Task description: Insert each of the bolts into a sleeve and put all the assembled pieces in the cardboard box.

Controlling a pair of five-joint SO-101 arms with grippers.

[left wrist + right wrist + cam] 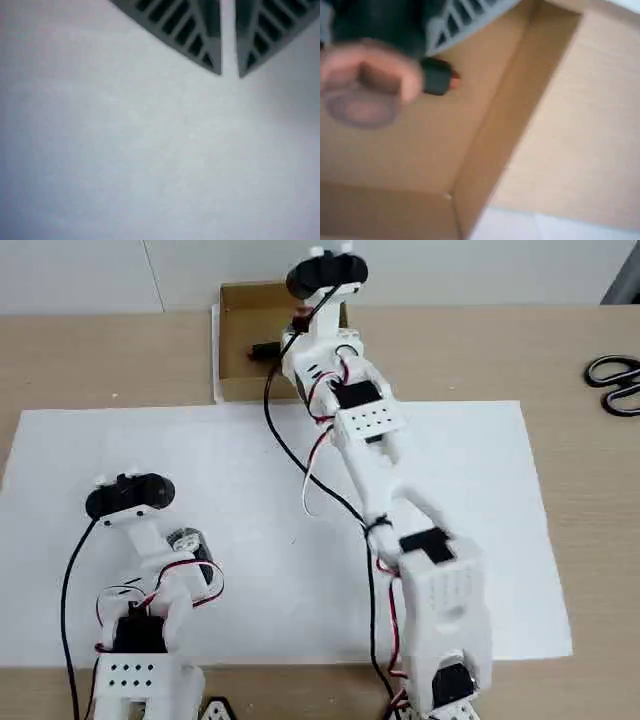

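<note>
The right arm stretched across the white paper sheet (460,490) to the far edge of the counter (100,350), and its hand (288,340) hung over the open cardboard box (232,340). In the right wrist view the box's inner wall (490,135) ran across the picture. A short dark piece with a red-orange tip (437,77) showed against the box floor, just beside the hand. A blurred pale round shape (360,95) sat close to the camera and hid part of the floor. What it was, and whether the right hand was closed on anything, could not be told.

The left arm sat folded near the front of the sheet, well apart from the box. Its hand (229,70) hovered low over bare paper. Its fingers (207,47) were drawn almost together, with a thin strip of paper showing between them and nothing in the grip.

A black cable (285,445) trailed from the right arm over the sheet between the two arms. A pair of scissors (612,383) lay on the counter off the sheet's far right corner, well away from both hands. A small shiny round part (185,538) showed beside the left arm; whether it was loose or belonged to the arm was unclear.
</note>
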